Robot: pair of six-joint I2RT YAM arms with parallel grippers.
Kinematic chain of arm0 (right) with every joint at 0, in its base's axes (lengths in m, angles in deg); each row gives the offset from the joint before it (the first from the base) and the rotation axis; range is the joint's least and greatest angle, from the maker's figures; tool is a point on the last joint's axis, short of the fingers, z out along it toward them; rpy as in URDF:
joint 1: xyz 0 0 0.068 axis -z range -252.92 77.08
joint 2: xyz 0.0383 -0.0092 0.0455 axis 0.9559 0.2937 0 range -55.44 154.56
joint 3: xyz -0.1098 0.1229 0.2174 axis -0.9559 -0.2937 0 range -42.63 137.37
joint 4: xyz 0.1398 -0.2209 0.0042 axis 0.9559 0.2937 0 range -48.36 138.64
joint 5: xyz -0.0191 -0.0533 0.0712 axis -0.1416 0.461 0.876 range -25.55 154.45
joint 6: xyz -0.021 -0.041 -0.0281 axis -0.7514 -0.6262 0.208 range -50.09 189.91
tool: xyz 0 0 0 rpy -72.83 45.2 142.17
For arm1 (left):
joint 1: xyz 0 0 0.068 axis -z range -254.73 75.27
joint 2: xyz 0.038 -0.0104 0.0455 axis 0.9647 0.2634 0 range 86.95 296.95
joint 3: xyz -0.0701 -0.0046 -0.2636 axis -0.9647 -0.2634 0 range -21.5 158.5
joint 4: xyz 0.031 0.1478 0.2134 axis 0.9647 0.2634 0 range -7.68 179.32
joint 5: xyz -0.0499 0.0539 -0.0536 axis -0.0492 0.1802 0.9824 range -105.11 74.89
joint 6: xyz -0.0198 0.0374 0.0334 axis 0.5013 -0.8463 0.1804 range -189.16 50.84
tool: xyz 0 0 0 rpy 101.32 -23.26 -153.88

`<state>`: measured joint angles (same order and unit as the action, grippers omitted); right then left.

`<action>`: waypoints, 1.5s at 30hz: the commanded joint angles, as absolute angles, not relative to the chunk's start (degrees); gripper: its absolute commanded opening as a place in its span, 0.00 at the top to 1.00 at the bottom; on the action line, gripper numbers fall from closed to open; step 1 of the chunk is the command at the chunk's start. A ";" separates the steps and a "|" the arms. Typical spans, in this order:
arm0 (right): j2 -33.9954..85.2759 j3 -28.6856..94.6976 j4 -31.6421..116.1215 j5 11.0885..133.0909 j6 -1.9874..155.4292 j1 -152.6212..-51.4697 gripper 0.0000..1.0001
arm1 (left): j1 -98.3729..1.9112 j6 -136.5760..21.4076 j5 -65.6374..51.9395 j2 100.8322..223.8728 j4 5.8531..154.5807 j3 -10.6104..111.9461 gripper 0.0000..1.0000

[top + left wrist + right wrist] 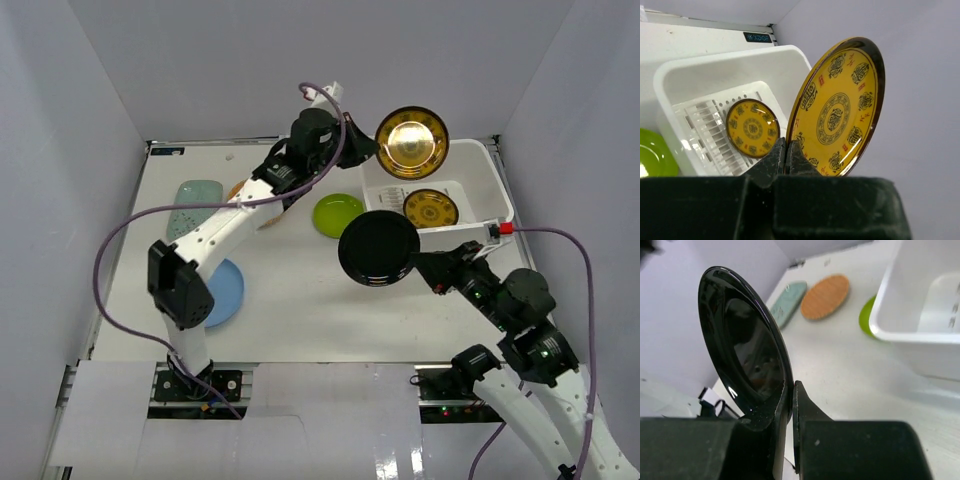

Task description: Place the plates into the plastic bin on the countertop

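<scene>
My left gripper [368,148] is shut on the rim of an amber patterned plate [411,139] and holds it tilted above the white plastic bin [480,165]; the plate also shows in the left wrist view [840,110]. A second amber plate [431,208] leans tilted in the bin. My right gripper [425,262] is shut on a glossy black plate [378,248], held above the countertop [300,290] in front of the bin's left end. A lime green plate [338,214], a light blue plate [226,290], a pale teal dish [196,203] and a woven tan plate [825,296] lie on the countertop.
The left arm [230,225] reaches diagonally across the left half of the countertop, covering most of the woven tan plate in the top view. Grey walls close in on the left, back and right.
</scene>
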<state>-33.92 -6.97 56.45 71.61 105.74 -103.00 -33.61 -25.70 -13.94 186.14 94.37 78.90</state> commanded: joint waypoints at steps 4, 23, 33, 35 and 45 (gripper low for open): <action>-35.76 8.33 71.79 57.54 99.53 -103.15 0.92 | -33.25 -29.35 -10.37 203.56 103.32 97.64 1.00; -9.93 26.36 53.69 30.86 85.02 -99.29 0.92 | -35.00 -27.06 -3.51 209.84 101.04 110.07 0.12; 2.11 21.89 50.52 55.10 90.37 -82.78 0.92 | -51.25 -21.79 -7.37 179.89 92.25 70.12 0.19; 6.58 20.57 49.13 63.72 91.78 -78.47 0.92 | -51.79 -22.05 -7.90 176.61 91.38 58.87 0.20; 23.83 21.27 46.48 74.30 95.13 -74.68 0.92 | -51.44 -14.94 -5.70 174.47 80.93 31.32 0.23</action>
